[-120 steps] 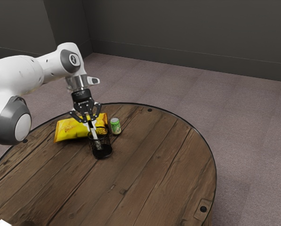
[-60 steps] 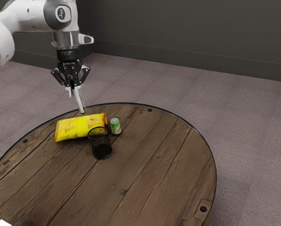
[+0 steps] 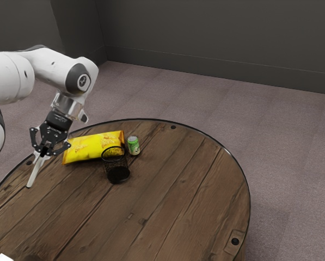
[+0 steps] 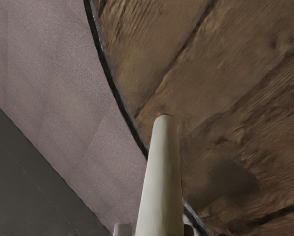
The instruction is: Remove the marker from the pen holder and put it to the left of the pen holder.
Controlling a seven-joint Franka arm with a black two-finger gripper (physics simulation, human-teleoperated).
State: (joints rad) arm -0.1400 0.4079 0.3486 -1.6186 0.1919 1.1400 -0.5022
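Note:
My gripper (image 3: 44, 151) is at the exterior view's left, over the table's rim area, shut on the white marker (image 3: 35, 172). The marker slants downward from the fingers with its lower end near the tabletop; whether it touches the wood I cannot tell. In the wrist view the marker (image 4: 161, 172) extends out from between the fingertips, with wood beyond its far end. The black mesh pen holder (image 3: 116, 166) stands upright on the table, apart from the gripper, toward the exterior view's right.
A yellow chip bag (image 3: 91, 147) lies behind the pen holder, between it and my hand. A green can (image 3: 133, 145) stands beside the bag. The round wooden table (image 3: 167, 201) has a dark rim, which in the wrist view runs close by the marker.
The marker came up out of the pen holder in my gripper, then travelled toward the exterior view's left and down. My hand has tilted. Holder, bag and can stayed put.

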